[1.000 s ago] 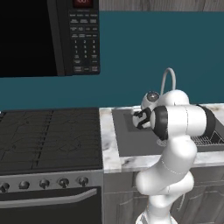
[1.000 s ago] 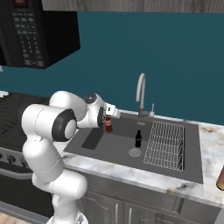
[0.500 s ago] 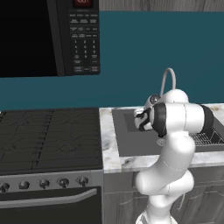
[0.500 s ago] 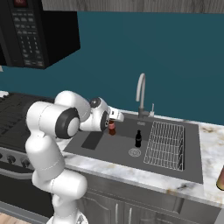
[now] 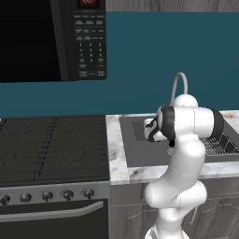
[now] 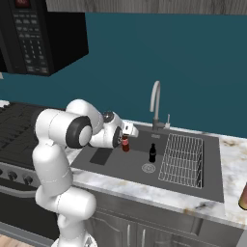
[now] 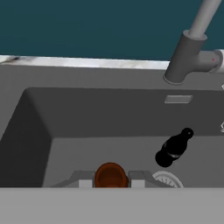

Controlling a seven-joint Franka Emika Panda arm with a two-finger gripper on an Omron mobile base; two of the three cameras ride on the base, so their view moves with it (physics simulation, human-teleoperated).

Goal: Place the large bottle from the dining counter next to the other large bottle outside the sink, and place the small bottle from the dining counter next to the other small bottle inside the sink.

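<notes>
My gripper [image 6: 126,140] is shut on a small reddish-brown bottle [image 6: 125,144], holding it upright over the left part of the sink basin [image 6: 113,166]. In the hand view the bottle's brown top [image 7: 110,174] sits between my two fingers [image 7: 84,179]. A small black bottle [image 6: 152,153] stands in the basin near the drain, to the right of the held one; the hand view shows this black bottle [image 7: 173,148] ahead and to the right. A brown bottle [image 6: 243,198], cut by the frame edge, stands on the counter at the far right.
A grey faucet [image 6: 155,103] rises behind the basin, and a wire drying rack [image 6: 182,159] fills its right half. The round drain [image 6: 148,168] lies before the black bottle. A stove [image 5: 51,147] adjoins the marble counter [image 5: 116,158] on the left, under a microwave [image 5: 51,37].
My gripper has carried the reddish-brown bottle to the right and slightly down, closer to the black bottle in the basin.
</notes>
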